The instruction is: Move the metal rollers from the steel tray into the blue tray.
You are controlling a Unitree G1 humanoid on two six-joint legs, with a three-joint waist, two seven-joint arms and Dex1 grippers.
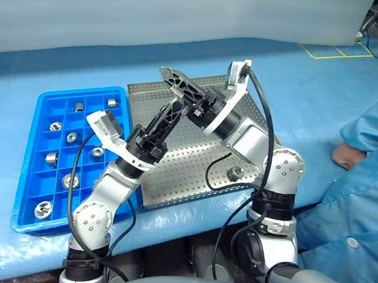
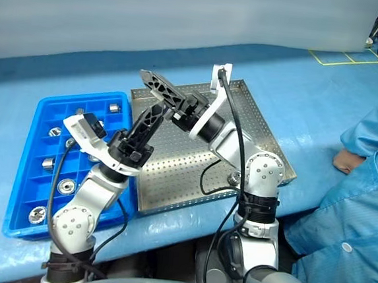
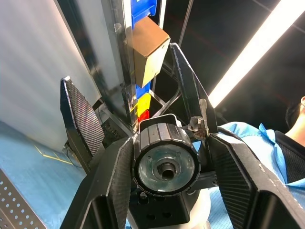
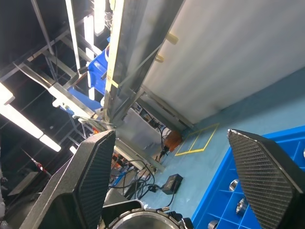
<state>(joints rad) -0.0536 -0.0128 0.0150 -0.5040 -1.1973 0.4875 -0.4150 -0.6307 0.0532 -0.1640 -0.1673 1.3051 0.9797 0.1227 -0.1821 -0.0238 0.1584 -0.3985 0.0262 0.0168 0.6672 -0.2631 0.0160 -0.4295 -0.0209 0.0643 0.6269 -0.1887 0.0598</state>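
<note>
My left gripper is shut on one metal roller, a shiny short cylinder with a central hole, held up in the air above the steel tray. My right gripper faces it from the other side, its textured fingers spread wide on either side of the roller, open. Both grippers meet over the steel tray's left part. Another roller lies on the steel tray near its front edge. The blue tray sits left of it, with several rollers in its compartments.
A person in a blue coat stands at the right, one hand resting on the blue table cover. A cable loops from the right wrist over the steel tray's front. Yellow marking lies far right on the table.
</note>
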